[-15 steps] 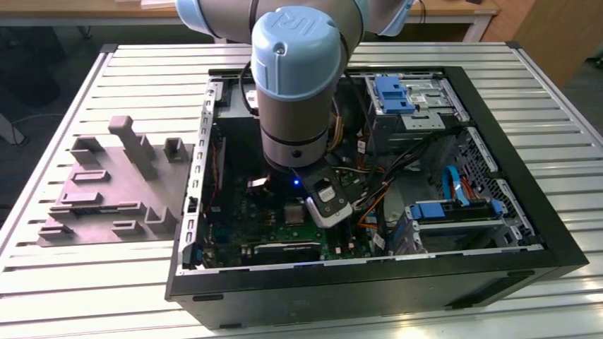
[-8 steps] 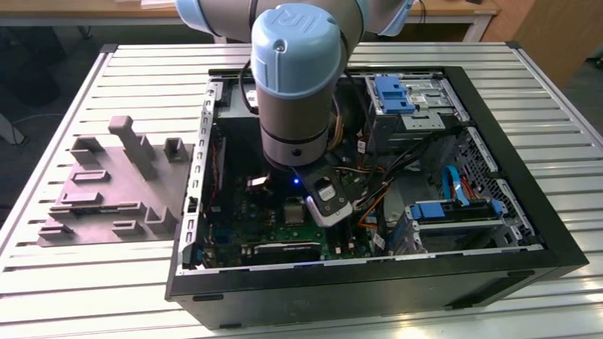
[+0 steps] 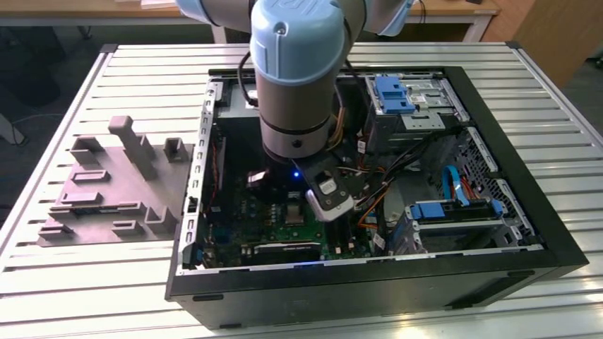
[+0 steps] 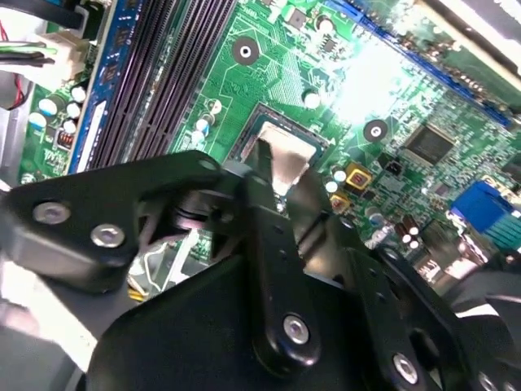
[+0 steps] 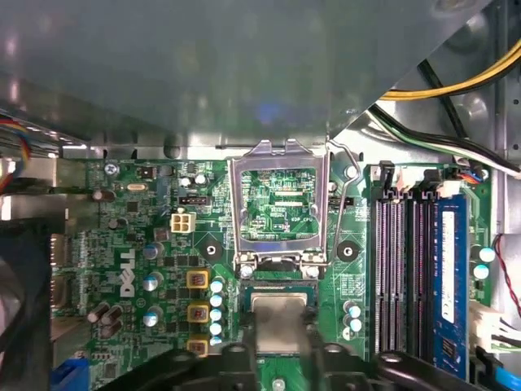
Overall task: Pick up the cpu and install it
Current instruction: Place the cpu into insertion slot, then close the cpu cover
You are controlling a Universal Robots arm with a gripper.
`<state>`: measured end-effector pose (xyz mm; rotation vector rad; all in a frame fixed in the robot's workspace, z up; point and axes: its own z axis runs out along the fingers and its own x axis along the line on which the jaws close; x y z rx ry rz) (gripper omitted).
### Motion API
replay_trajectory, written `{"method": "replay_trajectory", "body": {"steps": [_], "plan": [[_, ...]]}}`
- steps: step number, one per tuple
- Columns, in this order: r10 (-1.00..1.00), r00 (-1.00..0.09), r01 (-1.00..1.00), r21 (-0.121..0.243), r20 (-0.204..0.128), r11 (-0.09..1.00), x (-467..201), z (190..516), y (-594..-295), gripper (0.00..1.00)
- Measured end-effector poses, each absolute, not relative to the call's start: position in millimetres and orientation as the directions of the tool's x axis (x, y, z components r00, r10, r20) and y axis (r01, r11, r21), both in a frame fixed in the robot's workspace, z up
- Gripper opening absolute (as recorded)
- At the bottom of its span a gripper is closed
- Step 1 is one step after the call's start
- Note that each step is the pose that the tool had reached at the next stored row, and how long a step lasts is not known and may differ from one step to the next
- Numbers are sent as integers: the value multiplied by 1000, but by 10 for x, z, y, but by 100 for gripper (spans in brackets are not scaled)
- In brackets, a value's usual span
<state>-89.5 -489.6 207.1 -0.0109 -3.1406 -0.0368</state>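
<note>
Jaws closing on cpu [image 5: 281, 311] at mobo socket [image 5: 281, 287], retention frame [image 5: 279, 208] flipped up, inside PC case [image 3: 377, 286]

Open black computer case [image 3: 377, 289] lying on a slatted metal table [image 3: 141, 63]. A grey moulded tray [image 3: 104, 191] sits at nine o'clock of the case, just beside its wall. Inside, the green motherboard [image 3: 273, 219] lies toward seven o'clock, one blue drive bracket [image 3: 393, 95] at one o'clock and a second blue bracket [image 3: 452, 210] at four o'clock. First wrist view: hinged socket frame [image 5: 279, 208] swung open, with dark memory slots [image 5: 403, 269] beside it.
</note>
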Motion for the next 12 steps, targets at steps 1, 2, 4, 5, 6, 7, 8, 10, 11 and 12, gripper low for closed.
{"method": "replay_trajectory", "body": {"steps": [1,2,4,5,6,7,8,10,11,12], "plan": [[7,-1000,7,23,2,1000,-894,2084,-4896,32],[7,-1000,7,24,3,1000,-894,2092,-4896,26],[7,-1000,7,24,4,1000,-894,2092,-4896,20],[7,-1000,7,24,4,1000,-894,2092,-4896,20],[7,-1000,7,24,4,1000,-894,2093,-4896,14],[7,-1000,7,24,4,1000,-894,2093,-4896,11],[7,-1000,7,24,4,1000,-894,2093,-4896,11],[7,-1000,7,23,4,1000,-894,2093,-4896,11],[7,-1000,7,24,4,1000,-894,2093,-4896,11],[7,-1000,7,23,4,1000,-894,2093,-4896,11]]}}
